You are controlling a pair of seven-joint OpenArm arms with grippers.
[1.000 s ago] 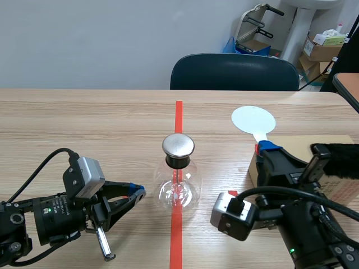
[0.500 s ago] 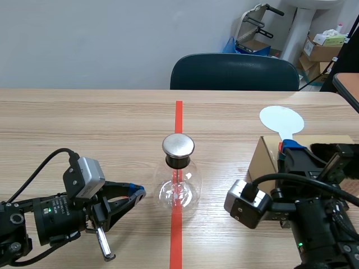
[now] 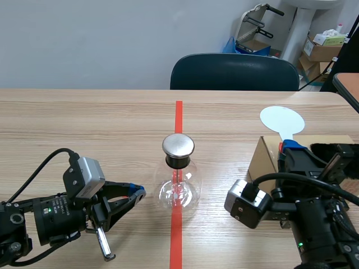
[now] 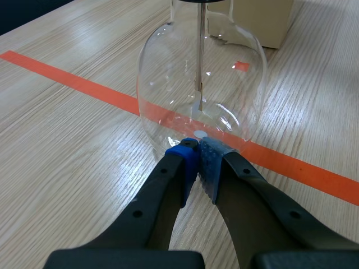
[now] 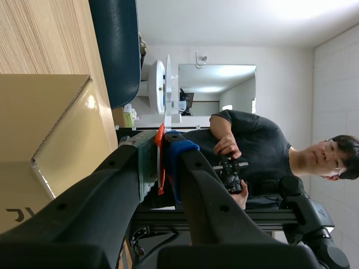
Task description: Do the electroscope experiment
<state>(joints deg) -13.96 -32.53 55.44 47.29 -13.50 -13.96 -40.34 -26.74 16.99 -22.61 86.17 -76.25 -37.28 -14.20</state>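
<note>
Flask [image 3: 178,188] sits centre frame on the red tape [image 3: 178,112], paddle [image 3: 281,119] is up at the right.
Left gripper [image 3: 136,194], lower left, has its fingers closed together on nothing, tips just beside the flask's base; can't tell if they touch the glass. Right gripper [image 3: 289,148], lower right, is clamped on the paddle's handle, with the white disc sticking up above the box [image 3: 263,159], well apart from the flask's metal cap [image 3: 178,145].
</note>
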